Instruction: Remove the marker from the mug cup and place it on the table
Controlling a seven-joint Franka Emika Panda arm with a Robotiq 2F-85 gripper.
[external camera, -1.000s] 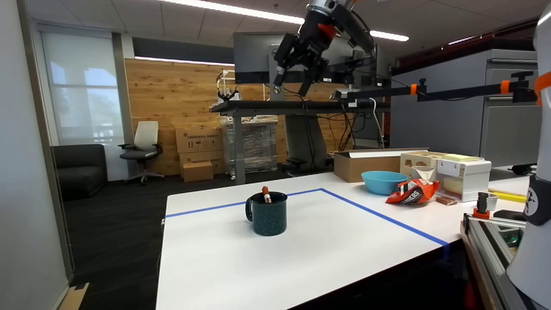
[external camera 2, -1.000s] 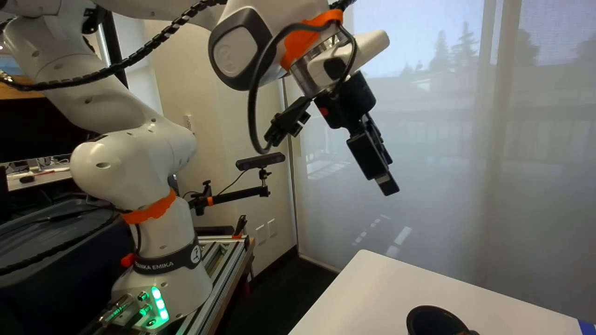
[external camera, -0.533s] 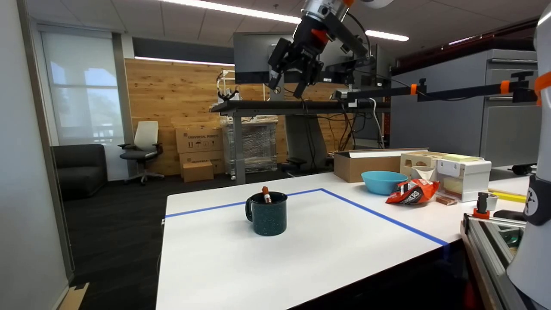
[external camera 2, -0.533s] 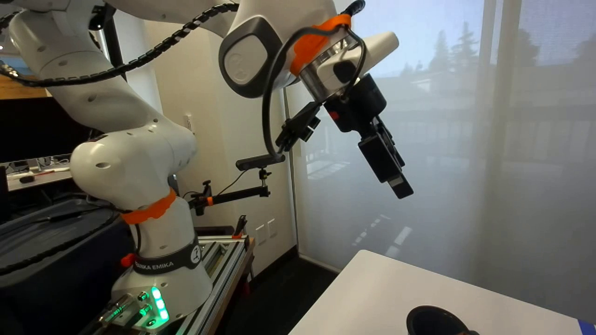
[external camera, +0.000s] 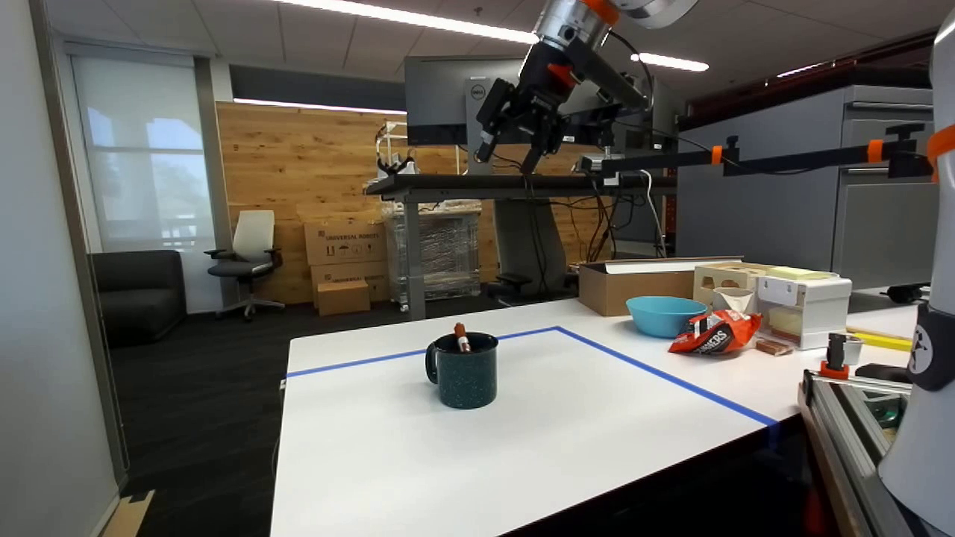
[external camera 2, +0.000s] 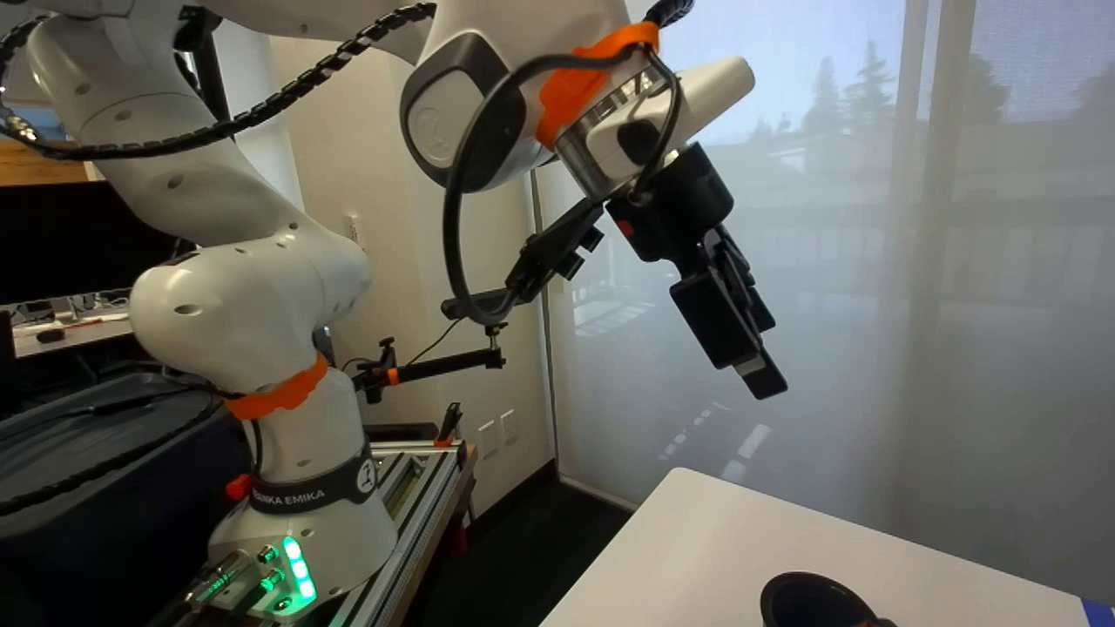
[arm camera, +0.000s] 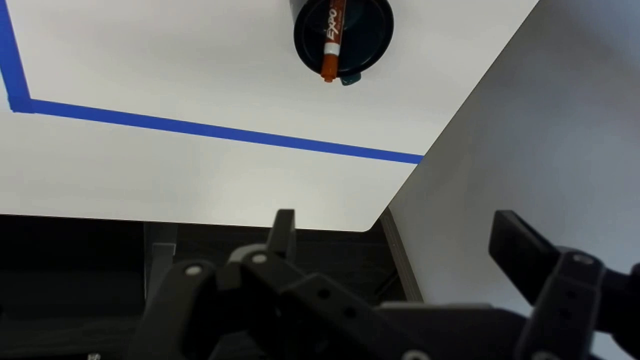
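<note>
gripper lower than before, jaws apart, marker still in the mug cup

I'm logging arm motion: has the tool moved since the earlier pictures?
Yes: in an exterior view, against the table, the tool has shifted lower and toward picture right.

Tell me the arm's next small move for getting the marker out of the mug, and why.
Probably lower the gripper toward the marker, jaws open. The gripper is open, holds nothing and hangs much higher than the mug; the marker leans in the mug with its orange end sticking out, where a pinch looks possible.
</note>
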